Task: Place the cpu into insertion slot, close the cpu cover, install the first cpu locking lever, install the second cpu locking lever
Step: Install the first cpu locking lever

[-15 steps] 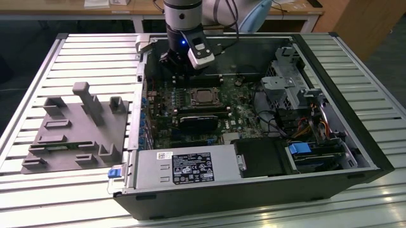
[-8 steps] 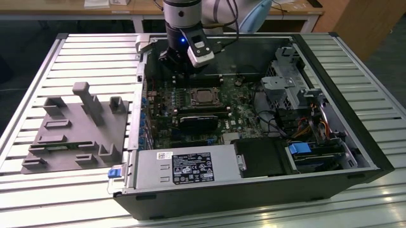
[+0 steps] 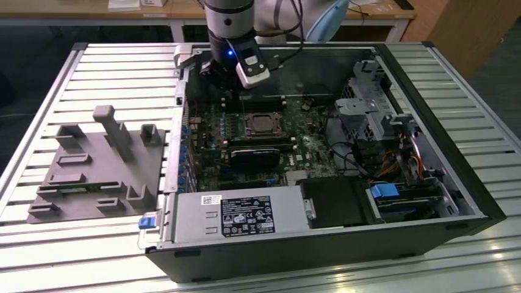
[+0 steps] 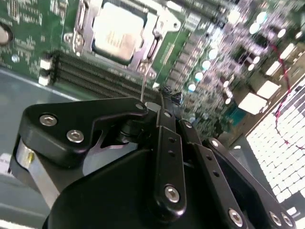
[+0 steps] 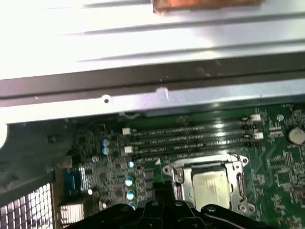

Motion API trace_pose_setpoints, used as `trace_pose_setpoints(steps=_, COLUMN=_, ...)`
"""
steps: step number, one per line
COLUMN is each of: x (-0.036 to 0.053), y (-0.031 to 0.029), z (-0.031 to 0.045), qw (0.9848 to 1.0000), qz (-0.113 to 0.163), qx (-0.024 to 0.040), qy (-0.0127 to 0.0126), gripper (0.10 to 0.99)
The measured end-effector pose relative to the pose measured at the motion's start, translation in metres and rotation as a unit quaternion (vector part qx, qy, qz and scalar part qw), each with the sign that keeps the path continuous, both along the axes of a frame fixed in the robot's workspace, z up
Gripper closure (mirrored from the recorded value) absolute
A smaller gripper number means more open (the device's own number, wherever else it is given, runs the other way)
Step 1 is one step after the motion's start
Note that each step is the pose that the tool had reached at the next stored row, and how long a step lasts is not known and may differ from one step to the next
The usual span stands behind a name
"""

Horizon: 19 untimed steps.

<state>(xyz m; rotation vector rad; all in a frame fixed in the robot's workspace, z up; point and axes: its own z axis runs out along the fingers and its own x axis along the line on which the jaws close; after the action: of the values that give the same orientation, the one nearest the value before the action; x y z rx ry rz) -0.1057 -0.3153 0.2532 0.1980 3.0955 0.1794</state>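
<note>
Pincer (image 4: 164,93) hangs near dull silver cpu (image 4: 116,31) (framed by cpu cover (image 4: 152,43)).

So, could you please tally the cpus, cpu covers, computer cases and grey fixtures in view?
cpu: 1
cover: 1
case: 1
grey fixture: 1
Total: 4
</note>
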Motion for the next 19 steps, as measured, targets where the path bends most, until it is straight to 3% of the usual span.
trace_pose_setpoints(steps=5, x=-0.0014, y=-0.0004, z=0.0, qw=0.9991, qz=0.001, qx=0.0416, qy=0.0, gripper=0.984)
trace_pose_setpoints(steps=6, x=-0.0015, y=-0.0004, z=0.0, qw=0.999, qz=0.001, qx=0.0456, qy=0.0, gripper=0.984)
trace_pose_setpoints(steps=12, x=0.0004, y=-0.0004, z=-0.0001, qw=0.9989, qz=0.001, qx=0.0463, qy=0.0, gripper=0.984)
trace_pose_setpoints(steps=19, x=0.0156, y=-0.0004, z=0.0, qw=0.9989, qz=0.001, qx=0.0462, qy=0.0005, gripper=0.984)
